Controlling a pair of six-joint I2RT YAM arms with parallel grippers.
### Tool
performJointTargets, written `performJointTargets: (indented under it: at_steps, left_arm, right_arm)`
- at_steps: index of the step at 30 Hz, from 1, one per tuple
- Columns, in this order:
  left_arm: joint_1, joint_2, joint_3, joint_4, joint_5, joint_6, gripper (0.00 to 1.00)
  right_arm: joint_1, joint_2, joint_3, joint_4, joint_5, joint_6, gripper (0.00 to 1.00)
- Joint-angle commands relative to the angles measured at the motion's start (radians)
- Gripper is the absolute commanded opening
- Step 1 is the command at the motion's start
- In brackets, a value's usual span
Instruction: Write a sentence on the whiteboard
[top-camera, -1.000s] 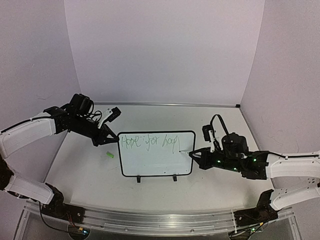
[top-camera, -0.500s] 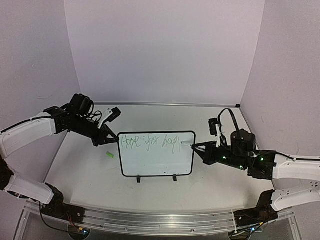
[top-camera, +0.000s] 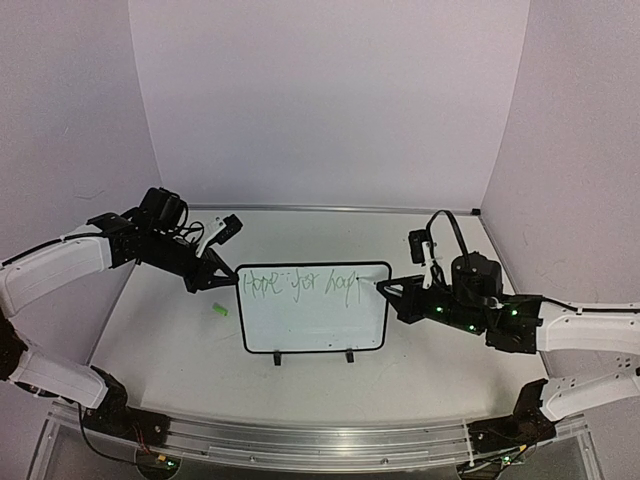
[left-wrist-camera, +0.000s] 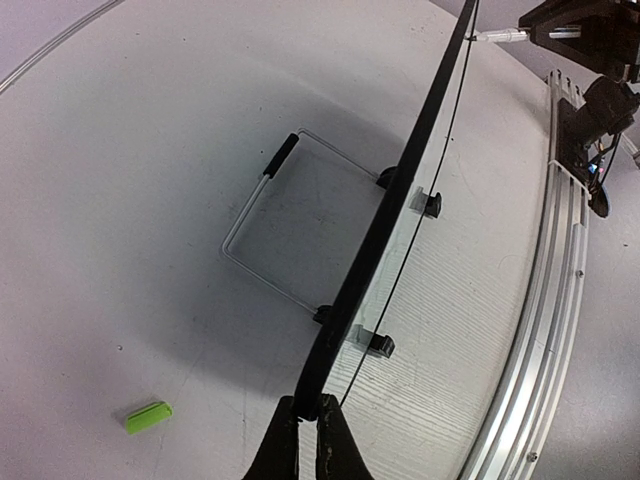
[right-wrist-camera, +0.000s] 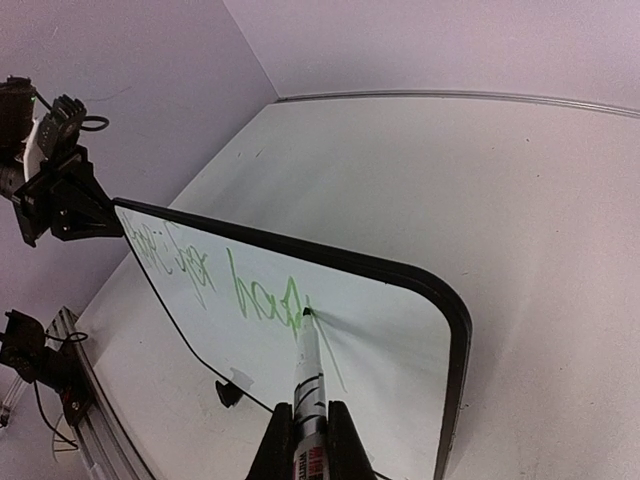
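The whiteboard (top-camera: 312, 322) stands on its long edge in the middle of the counter (top-camera: 420, 375). It rests on two little black feet clips (top-camera: 277, 357), with a wire stand (left-wrist-camera: 262, 232) behind it.

My left arm comes in from the left. Its elbow is bent out to the left and its front part slants down to the right. My left claw (top-camera: 227, 281) is clenched on the board's top left corner. In my left wrist view the two fingers (left-wrist-camera: 288, 447) pinch the black edge tight.

My right arm lies low and reaches in from the right, pointing left. My right claw (right-wrist-camera: 310, 432) is squeezed around a marker (right-wrist-camera: 309, 368). The marker tip touches the board just right of the last green letters.

The sentence (top-camera: 300, 284) runs along the top of the board. So far it reads about "Hope for hap".

A small green cap (top-camera: 219, 310) lies on the counter, just left of the board.
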Motion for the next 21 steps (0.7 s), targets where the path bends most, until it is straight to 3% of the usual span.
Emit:
performJointTargets:
  at_steps: [1, 21]
  left_arm:
    - [-0.007, -0.001, 0.014, -0.018, -0.039, 0.024, 0.0]
    - [-0.008, -0.001, 0.016, -0.018, -0.036, 0.024, 0.0]
  right_arm:
    - [-0.002, -0.004, 0.031, 0.037, 0.058, -0.007, 0.0]
    - [-0.001, -0.04, -0.026, -0.029, 0.08, 0.04, 0.0]
